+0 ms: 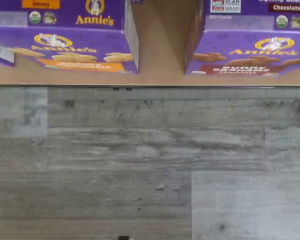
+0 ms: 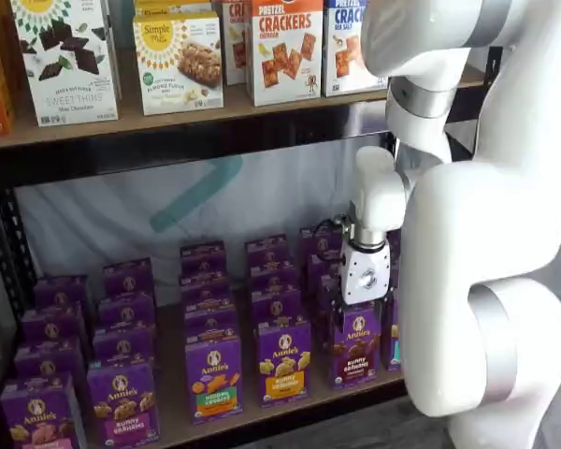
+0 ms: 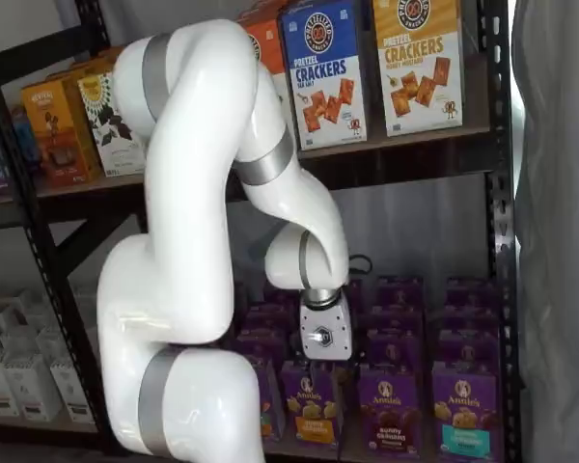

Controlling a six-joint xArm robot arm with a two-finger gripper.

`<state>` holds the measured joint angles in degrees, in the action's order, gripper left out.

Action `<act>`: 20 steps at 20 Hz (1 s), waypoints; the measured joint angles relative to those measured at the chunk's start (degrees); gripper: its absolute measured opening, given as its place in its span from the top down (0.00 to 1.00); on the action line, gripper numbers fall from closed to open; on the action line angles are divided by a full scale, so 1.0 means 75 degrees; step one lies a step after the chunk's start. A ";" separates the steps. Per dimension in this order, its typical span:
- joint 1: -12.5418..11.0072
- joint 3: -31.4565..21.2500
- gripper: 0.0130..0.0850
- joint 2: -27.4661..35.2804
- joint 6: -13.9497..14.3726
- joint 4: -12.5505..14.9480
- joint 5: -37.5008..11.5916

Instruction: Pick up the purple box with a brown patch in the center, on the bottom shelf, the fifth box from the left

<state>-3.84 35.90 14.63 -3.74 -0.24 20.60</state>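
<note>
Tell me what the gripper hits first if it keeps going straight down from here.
Probably the floor in front of the bottom shelf; the gripper hangs just past its front edge, though depth is unclear and its fingers are hidden.

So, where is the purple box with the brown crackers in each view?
Wrist view: the purple box, marked Chocolate, stands at the front edge of the bottom shelf.
In a shelf view: front of its row, low, right of centre.
In a shelf view: front row, low right.
Shared landmark: the orange-banded carton next to it.
</note>
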 joint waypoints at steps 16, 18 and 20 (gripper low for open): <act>0.0066 0.1435 0.00 0.1837 -0.0626 -0.0705 -0.0747; 0.0040 0.1599 0.00 0.2005 -0.0496 -0.0543 -0.0752; 0.0029 0.1753 0.00 0.2155 -0.0531 -0.0566 -0.0764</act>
<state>-3.62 49.05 30.79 -7.72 -4.49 14.87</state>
